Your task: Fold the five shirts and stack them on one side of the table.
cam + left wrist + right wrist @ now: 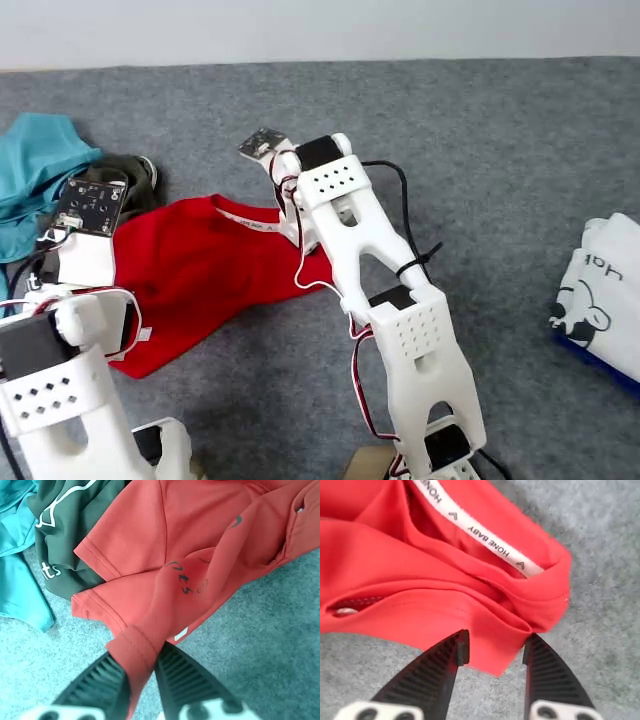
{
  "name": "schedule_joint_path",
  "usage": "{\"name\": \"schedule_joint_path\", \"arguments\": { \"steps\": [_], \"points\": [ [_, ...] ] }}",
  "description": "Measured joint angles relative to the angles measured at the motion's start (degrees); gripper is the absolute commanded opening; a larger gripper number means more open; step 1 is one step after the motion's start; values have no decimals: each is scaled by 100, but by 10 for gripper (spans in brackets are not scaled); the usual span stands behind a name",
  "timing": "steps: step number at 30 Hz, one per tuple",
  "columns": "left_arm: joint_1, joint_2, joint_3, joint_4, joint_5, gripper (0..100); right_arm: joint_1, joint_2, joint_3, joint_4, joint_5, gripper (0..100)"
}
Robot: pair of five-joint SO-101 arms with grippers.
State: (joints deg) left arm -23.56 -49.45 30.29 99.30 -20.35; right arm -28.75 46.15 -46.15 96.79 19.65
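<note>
Left end effector [139, 652]: ribbed black fingers [100, 680] clamped on a hemmed fold of the red shirt [200, 265], at the edge nearest the left arm. Right end effector [495, 645]: jaws apart, straddling the collar-side edge, with a cloth corner between them.

Right wrist view gives the white collar tape [470, 527] and the doubled-over edge; in the high view the arm covers that spot. Left wrist view gives the hem stitching and dark print on the thin red knit.

The red shirt lies rumpled and half spread, mid-left on the grey felt-like tabletop [500, 150].

Right edge: folded white shirt [610, 290] on something blue [580, 350].

Farther back: dark green shirt [70, 525] with white print, touching the red one. Teal shirt [35, 165] crumpled at far left.
</note>
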Motion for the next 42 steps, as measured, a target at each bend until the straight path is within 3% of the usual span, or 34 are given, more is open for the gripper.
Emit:
{"name": "schedule_joint_path", "arguments": {
  "steps": [12, 18, 26, 34, 42],
  "points": [
    [0, 0, 0, 0, 0, 5, -141, 440, 35, 44, 0, 166],
    [0, 0, 0, 0, 0, 5, -264, 448, -220, 193, 0, 9],
    [0, 0, 0, 0, 0, 5, -167, 369, -404, 352, 246, 10],
    [0, 0, -26, 0, 0, 5, 273, -826, -422, 352, 475, 10],
    [0, 0, -1020, 0, 141, 5, 756, -2470, -422, 360, 484, 10]
  ]
}}
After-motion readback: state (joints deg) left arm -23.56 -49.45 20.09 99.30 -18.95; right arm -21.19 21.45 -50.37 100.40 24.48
